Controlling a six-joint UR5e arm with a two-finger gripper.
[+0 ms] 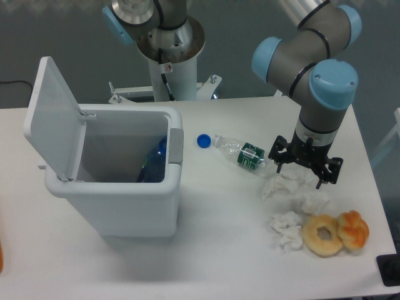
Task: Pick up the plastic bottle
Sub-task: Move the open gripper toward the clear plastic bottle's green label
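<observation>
I am the single arm's gripper (305, 170), hanging well above a white table (219, 244) and pointing down, my dark fingers (279, 155) spread wide apart with nothing between them. The plastic bottle (240, 152) lies on its side below me, on the side toward the open bin (119, 181). It is clear, with a green-and-white label band near the end closest to me, and its open neck points away from me toward a small round blue cap (203, 141) that sits just off its mouth, apart from it. My nearest finger is well above the bottle's base and does not touch it. Directly beneath and in front of me lies crumpled white tissue (289, 185), with more wads and a ring-shaped pastry and a knotted bun farther out toward the table's front edge. A blue bottle (153, 165) lies inside the bin and is not my target. I judge that I am not yet centred on the bottle, so a good grasp means sliding sideways and down until its body lies between my fingers, turning so they close across its narrow width near the label, and keeping clear of the tissue. Thin plastic will likely dent or skid, so I should close gently.
</observation>
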